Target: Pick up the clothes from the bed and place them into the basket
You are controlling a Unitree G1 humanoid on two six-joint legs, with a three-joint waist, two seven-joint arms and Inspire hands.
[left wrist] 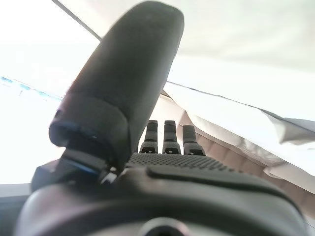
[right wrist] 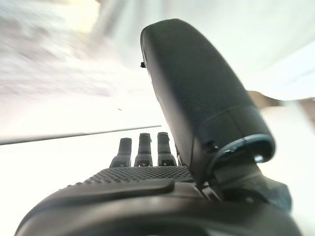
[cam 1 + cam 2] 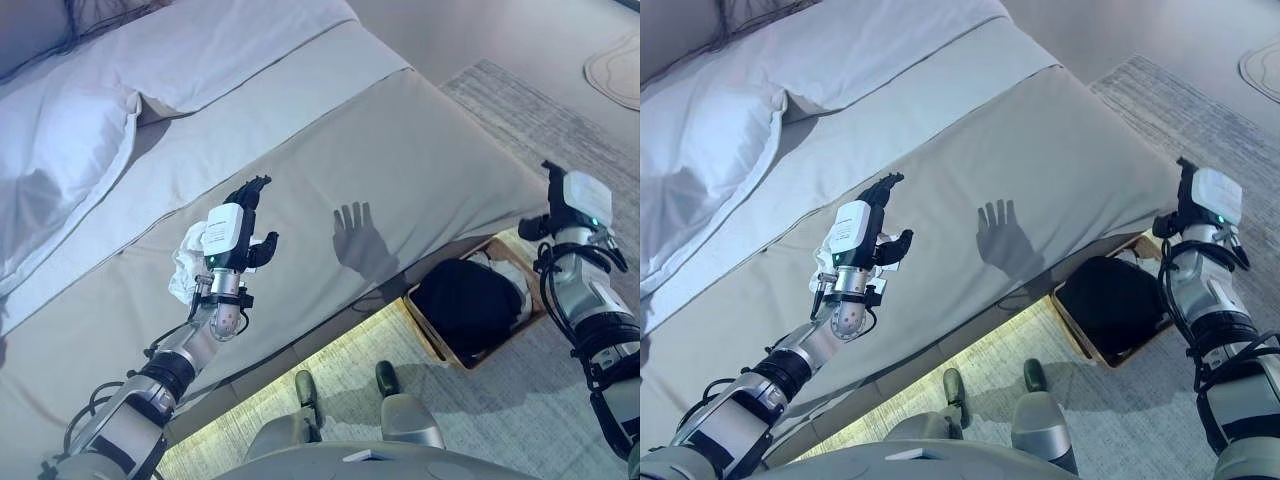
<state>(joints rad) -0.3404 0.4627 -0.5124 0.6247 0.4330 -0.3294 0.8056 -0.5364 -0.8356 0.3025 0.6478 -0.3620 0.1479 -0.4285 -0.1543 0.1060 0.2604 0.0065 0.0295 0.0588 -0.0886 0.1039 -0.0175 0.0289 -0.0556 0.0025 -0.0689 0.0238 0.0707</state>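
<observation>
Left eye view: left hand (image 3: 243, 215) hovers, fingers straight and empty, above the bed (image 3: 420, 150).
White cloth (image 3: 187, 262) beside its wrist may be overshot; right hand (image 3: 560, 195), fingers straight, moves fast over the basket (image 3: 425, 325).

Cool, dim light – hand shadow on bed (image 3: 420, 170); wrist views overexposed – blurred.

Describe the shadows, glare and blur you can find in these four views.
Eye views: the left hand casts a crisp hand-shaped shadow on the bed; a light strip glows beneath the bed. Left wrist view: background washed out by glare. Right wrist view: background overexposed and smeared.
</observation>
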